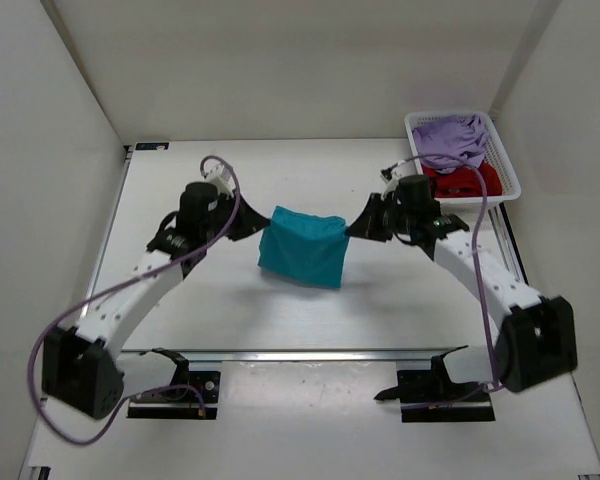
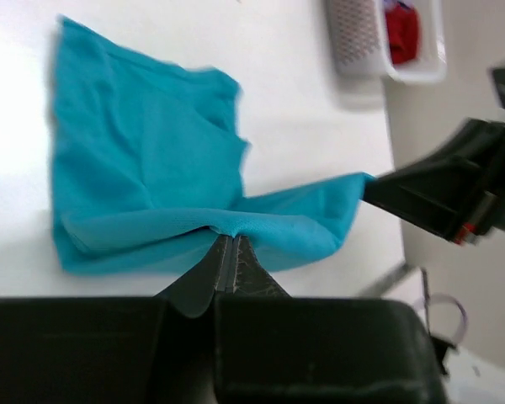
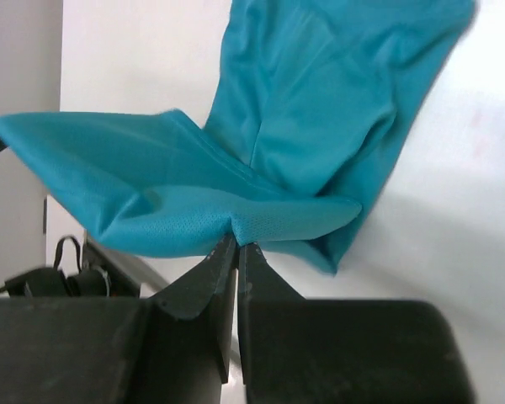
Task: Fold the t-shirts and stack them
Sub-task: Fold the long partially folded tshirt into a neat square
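A teal t-shirt (image 1: 302,245) hangs stretched between my two grippers above the middle of the table, its lower part drooping toward the surface. My left gripper (image 1: 262,222) is shut on its left top corner; in the left wrist view the teal t-shirt (image 2: 151,177) bunches at my left gripper (image 2: 226,236). My right gripper (image 1: 351,229) is shut on the right top corner; in the right wrist view the teal t-shirt (image 3: 261,160) folds at my right gripper (image 3: 236,242). A lavender t-shirt (image 1: 450,137) and a dark red t-shirt (image 1: 462,180) lie crumpled in the basket.
A white mesh basket (image 1: 509,165) stands at the table's back right corner, also seen as the white mesh basket (image 2: 358,38) in the left wrist view. White walls enclose the table on three sides. A metal rail (image 1: 310,353) runs along the near edge.
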Robot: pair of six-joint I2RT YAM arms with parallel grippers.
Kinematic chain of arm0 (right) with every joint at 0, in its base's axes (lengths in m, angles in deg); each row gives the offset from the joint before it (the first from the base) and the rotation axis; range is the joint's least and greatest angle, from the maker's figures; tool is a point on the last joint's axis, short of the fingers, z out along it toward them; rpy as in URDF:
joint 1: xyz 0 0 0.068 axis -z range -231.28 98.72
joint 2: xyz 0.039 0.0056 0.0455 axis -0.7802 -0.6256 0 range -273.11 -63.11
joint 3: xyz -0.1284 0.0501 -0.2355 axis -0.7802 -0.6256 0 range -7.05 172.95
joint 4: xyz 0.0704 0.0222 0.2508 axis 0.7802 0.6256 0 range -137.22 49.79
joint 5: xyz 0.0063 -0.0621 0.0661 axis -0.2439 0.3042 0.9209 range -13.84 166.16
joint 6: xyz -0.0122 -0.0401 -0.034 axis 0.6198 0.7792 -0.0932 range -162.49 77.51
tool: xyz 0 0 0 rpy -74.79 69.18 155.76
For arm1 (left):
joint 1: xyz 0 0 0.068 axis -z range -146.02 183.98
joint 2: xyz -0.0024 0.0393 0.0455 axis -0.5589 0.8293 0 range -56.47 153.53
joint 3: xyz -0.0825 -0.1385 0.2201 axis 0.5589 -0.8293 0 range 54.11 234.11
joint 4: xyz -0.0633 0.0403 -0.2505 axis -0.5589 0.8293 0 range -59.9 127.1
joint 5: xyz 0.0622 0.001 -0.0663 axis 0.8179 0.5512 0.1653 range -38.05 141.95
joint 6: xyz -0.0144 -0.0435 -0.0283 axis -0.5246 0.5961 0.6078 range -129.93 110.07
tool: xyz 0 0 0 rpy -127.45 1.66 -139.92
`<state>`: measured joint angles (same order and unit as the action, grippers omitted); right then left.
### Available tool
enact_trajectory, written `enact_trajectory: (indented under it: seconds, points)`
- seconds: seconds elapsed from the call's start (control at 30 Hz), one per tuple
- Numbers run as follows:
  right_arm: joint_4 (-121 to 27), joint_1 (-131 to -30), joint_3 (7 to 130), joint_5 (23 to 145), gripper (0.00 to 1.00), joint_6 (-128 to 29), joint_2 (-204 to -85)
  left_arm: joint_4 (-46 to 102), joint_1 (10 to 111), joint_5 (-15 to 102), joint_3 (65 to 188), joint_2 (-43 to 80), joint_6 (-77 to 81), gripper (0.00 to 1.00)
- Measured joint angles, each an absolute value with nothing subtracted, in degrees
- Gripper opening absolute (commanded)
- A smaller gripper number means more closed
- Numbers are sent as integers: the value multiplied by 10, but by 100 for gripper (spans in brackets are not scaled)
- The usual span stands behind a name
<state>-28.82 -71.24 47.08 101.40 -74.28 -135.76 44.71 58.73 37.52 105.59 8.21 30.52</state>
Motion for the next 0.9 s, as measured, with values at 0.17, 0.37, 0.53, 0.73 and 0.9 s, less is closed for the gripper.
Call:
enact_trajectory:
  seconds: [0.17,0.37,0.53,0.73,0.9]
  points:
    - [-305,-656,592,1057,0,-723,-1537,411,530,380,1129,267,293,0]
    - [-318,-617,739,1081,0,-716,-1740,415,501,396,1259,457,285,1]
    - [-287,-612,850,1081,18,-712,-1843,416,494,407,1355,560,279,38]
    - [-233,-618,996,1048,45,-688,-1902,420,472,409,1381,587,294,41]
    - [-252,-637,923,1007,15,-678,-1832,385,482,408,1355,547,305,39]
